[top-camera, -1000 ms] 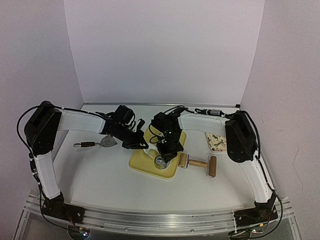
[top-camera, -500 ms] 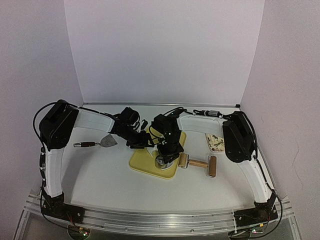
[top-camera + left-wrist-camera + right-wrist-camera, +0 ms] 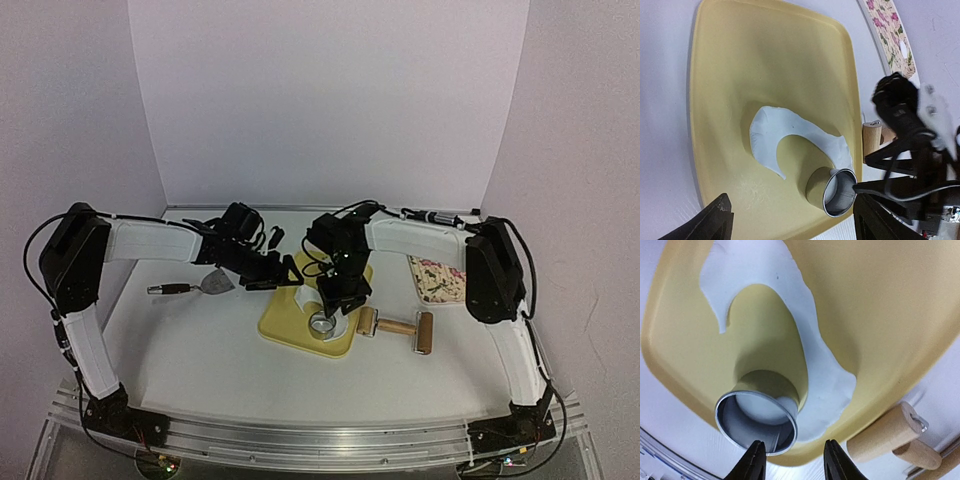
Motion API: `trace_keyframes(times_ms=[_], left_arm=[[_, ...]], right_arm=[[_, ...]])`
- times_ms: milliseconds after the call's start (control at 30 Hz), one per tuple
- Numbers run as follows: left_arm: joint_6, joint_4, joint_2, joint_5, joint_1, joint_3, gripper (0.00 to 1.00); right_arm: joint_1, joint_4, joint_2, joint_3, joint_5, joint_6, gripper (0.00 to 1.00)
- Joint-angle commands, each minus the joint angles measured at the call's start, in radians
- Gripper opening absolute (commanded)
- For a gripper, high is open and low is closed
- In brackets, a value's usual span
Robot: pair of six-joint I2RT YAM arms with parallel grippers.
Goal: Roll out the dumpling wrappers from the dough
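Note:
A yellow board (image 3: 283, 326) holds a white dough sheet (image 3: 771, 131) with a round hole cut out of it. The shiny ring cutter (image 3: 756, 423) stands on the board's near edge, with a round white dumpling wrapper (image 3: 761, 407) lying inside it. My right gripper (image 3: 796, 462) hovers just above the cutter, open; one fingertip (image 3: 754, 460) is at the ring's rim and nothing is gripped. My left gripper (image 3: 795, 225) is open wide over the board's left part, and the cutter (image 3: 838, 193) lies off to its right. In the top view both grippers (image 3: 292, 272) (image 3: 335, 303) meet over the board.
A wooden rolling pin (image 3: 399, 329) lies on the table right of the board. A scraper (image 3: 203, 285) with a dark handle rests to the left. A flower-patterned plate (image 3: 437, 277) sits at the right, under the right arm.
Both grippers have opened from shut. The left gripper has stayed at the board. The ring cutter stays standing on the board.

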Motion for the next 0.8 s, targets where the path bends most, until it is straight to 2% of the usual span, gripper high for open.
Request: trace_keyframes(times_ms=[0,133,400,567,767], left_arm=[[0.007,-0.025,-0.04,0.006,-0.021,-0.021,0.83],[-0.037,-0.046,-0.043,-0.031,-0.03,-0.032,0.82],[-0.169,0.019,-0.076,-0.08,-0.029,-0.084,0.82],[-0.183,0.016,-0.104,-0.086,-0.029,-0.112,0.82],[-0.161,-0.023,-0.103,-0.067,-0.03,-0.093,0.83]], right_arm=[[-0.03,-0.016,-0.143,-0.034,-0.002,0.011,0.44],[-0.062,-0.01,-0.135,-0.01,0.002,-0.059,0.47],[-0.084,-0.009,0.066,0.237,0.022,-0.222,0.56],[-0.084,-0.008,0.138,0.28,-0.004,-0.273,0.55],[-0.084,0.002,0.152,0.237,-0.05,-0.309,0.46]])
